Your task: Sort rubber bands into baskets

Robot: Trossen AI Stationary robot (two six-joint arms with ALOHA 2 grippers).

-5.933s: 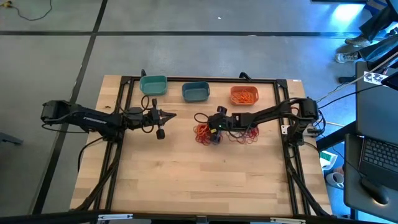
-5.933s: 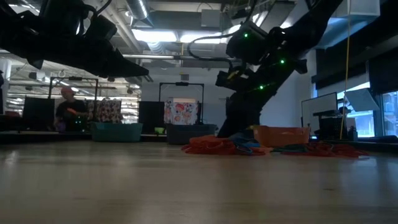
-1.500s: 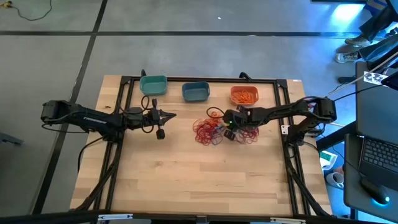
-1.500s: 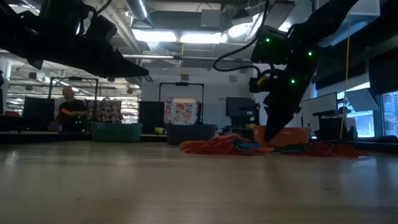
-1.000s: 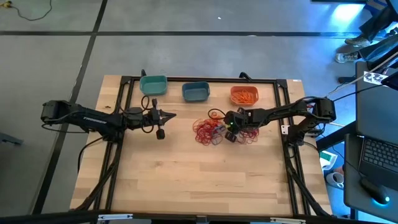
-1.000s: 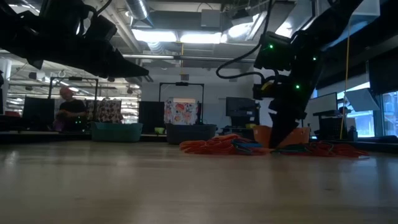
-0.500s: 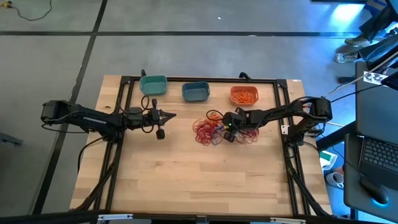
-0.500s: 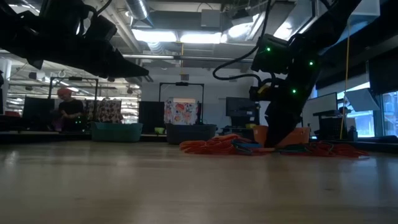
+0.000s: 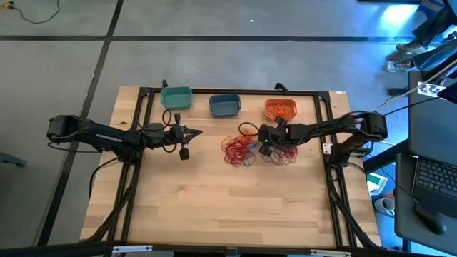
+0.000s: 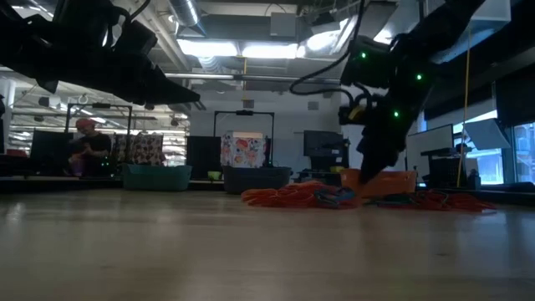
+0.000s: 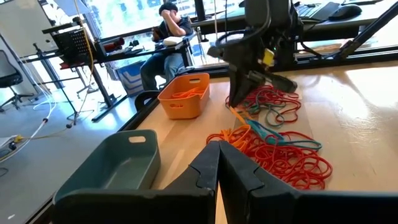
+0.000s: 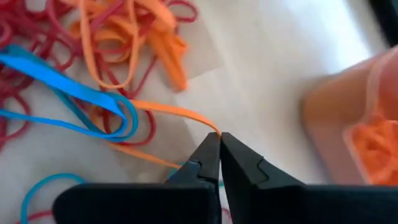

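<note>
Pinching an orange rubber band (image 12: 180, 112) at its far bend, the right tool (image 12: 219, 144) has its fingers together on the strip, just above the worktop (image 9: 214, 200). The band runs back into the pile of rubber bands (image 9: 246, 148), where it lies against a blue band (image 12: 74, 93) and several red ones, so a good lift looks like a slow, straight rise that lets the loop slide free instead of dragging neighbours along. If the blue loop comes up with it, a small shake over the pile would be wiser than carrying both.

From the pile, the orange basket (image 9: 280, 108) sits at about 2 o'clock, close by and already holding orange bands; the carry is short, and release should come only once the loop hangs inside the rim. The slate blue basket (image 9: 224, 105) lies at about 11 o'clock, the teal basket (image 9: 176, 97) farther toward 10.

Waiting at 9 o'clock, well apart from the pile, the left tool (image 9: 198, 132) has its fingers together on nothing.
</note>
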